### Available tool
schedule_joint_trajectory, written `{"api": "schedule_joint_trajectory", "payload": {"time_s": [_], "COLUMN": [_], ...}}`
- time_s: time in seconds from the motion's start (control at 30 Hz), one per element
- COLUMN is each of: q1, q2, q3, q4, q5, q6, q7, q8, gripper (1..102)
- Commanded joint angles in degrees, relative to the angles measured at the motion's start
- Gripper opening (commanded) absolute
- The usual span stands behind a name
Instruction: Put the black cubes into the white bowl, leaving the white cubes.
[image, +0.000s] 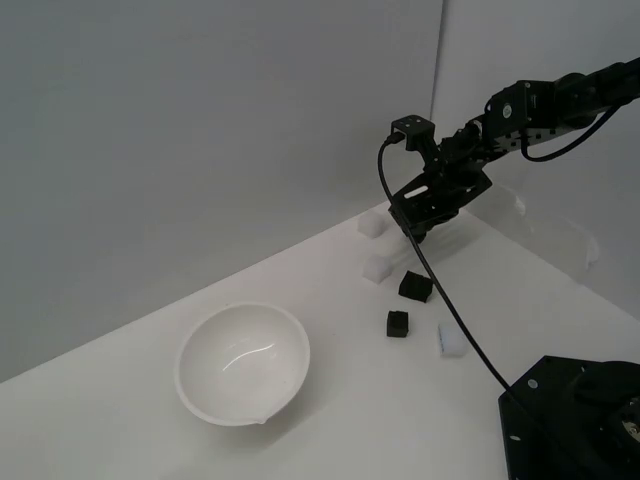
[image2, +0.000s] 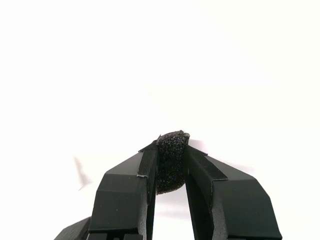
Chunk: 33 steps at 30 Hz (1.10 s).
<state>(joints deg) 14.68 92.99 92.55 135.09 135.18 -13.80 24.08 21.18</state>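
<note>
My gripper (image: 418, 228) (image2: 170, 150) is shut on a black cube (image2: 170, 162), squeezed narrow between the fingers, low over the white table at the far side. In the exterior view that cube is hidden by the gripper. Two more black cubes lie on the table: one (image: 415, 287) just in front of the gripper, one (image: 398, 323) nearer the bowl. The white bowl (image: 243, 362) stands empty toward the exterior view's left. Three white cubes lie around: one (image: 372, 226) beside the gripper, one (image: 378, 267), one (image: 451, 340) nearer the front.
The arm's black base (image: 575, 420) fills the exterior view's lower right corner, and a black cable (image: 455, 320) hangs from the wrist down to it. A grey wall stands behind the table.
</note>
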Motion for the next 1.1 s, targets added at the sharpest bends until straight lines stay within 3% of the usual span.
{"api": "schedule_joint_trajectory", "payload": {"time_s": [0.0, 0.17, 0.5, 0.67, 1.07], "q1": [1.1, -0.4, -10.5, -18.2, -32.1], "q2": [5.4, 13.7, 27.6, 31.4, 31.6], "q3": [5.8, 14.1, 28.0, 31.7, 32.0], "q4": [-0.2, 0.1, 1.9, 2.1, 1.6], "q5": [-0.5, -0.2, 1.8, 1.9, 1.4], "q6": [-0.9, -0.9, -2.6, -4.4, -4.5], "q7": [1.5, 6.6, 11.4, 11.4, 9.9], "q8": [0.4, 0.4, -0.4, -2.6, -8.7], "gripper": [3, 3, 3, 3, 3]}}
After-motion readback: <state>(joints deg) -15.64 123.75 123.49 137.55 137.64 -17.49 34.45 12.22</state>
